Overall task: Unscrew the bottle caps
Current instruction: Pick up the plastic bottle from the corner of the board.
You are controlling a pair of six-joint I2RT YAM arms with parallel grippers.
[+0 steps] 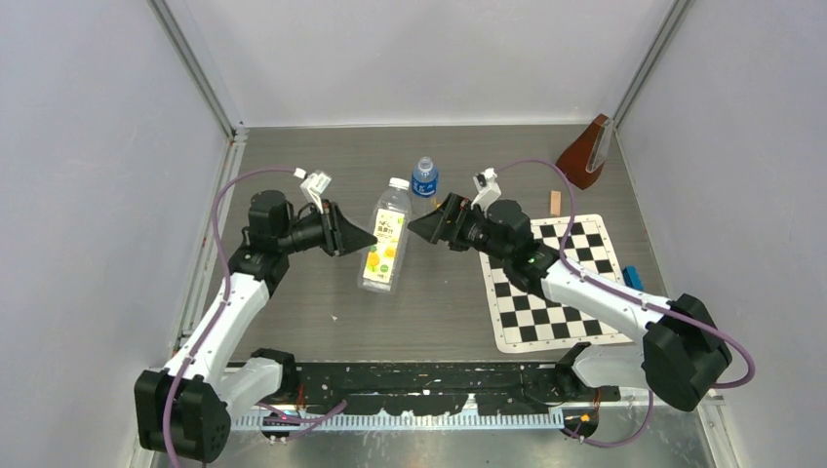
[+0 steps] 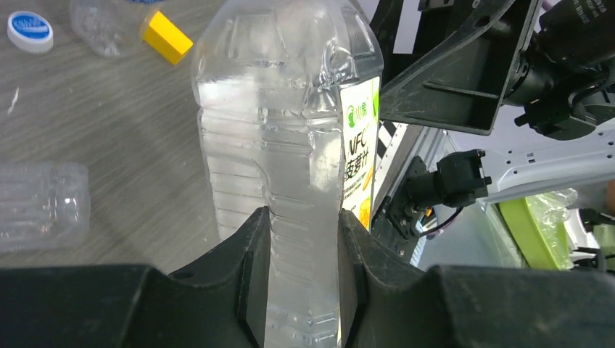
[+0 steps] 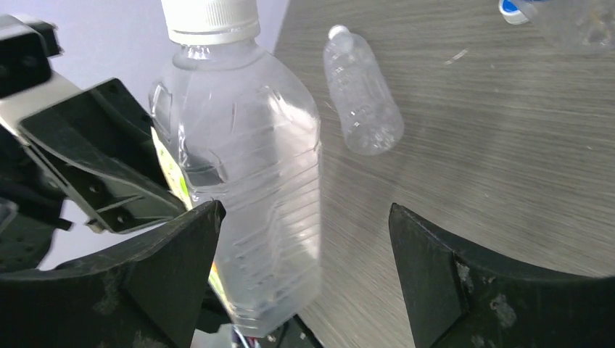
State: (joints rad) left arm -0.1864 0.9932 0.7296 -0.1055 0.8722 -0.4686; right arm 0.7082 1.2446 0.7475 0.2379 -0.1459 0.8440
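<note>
The wide bottle with the white-yellow-orange label carries a white cap. My left gripper is shut on its clear body, with both fingers pressed into the plastic. From the other side, my right gripper stands open; its left finger is beside the bottle's lower part and nothing is clamped. The small blue-labelled bottle stands just behind. A slim unlabelled bottle lies on the table. A loose blue-white cap lies on the wood.
A checkered mat lies under my right arm, with a blue block at its right edge. A brown wedge-shaped object and a small wooden block sit at the far right. A yellow block lies near a clear bottle.
</note>
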